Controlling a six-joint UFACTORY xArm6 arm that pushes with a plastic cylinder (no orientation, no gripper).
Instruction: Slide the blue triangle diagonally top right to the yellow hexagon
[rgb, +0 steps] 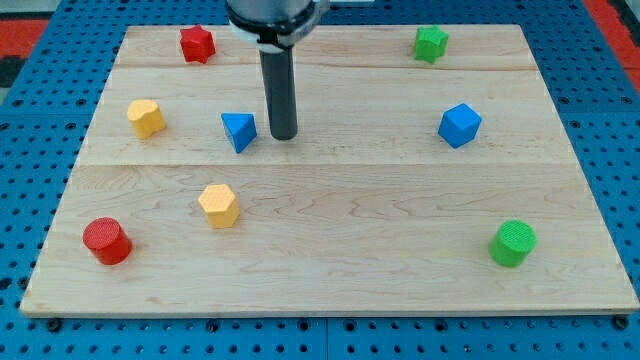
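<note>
Standing just to the view's right of the blue triangle (238, 130), my tip (284, 136) rested on the wooden board (400, 250), near the block but with a thin gap that I could not be sure was closed. No claw was fitted, so there was nothing to spread or pinch; the rod could only shove. The yellow hexagon (218, 205) lay below and slightly left of the triangle, while another yellow block (146, 117) sat well off to the left. The triangle already seemed up-right of the hexagon, though apart; from that side, I judged, a push would send it leftward.
</note>
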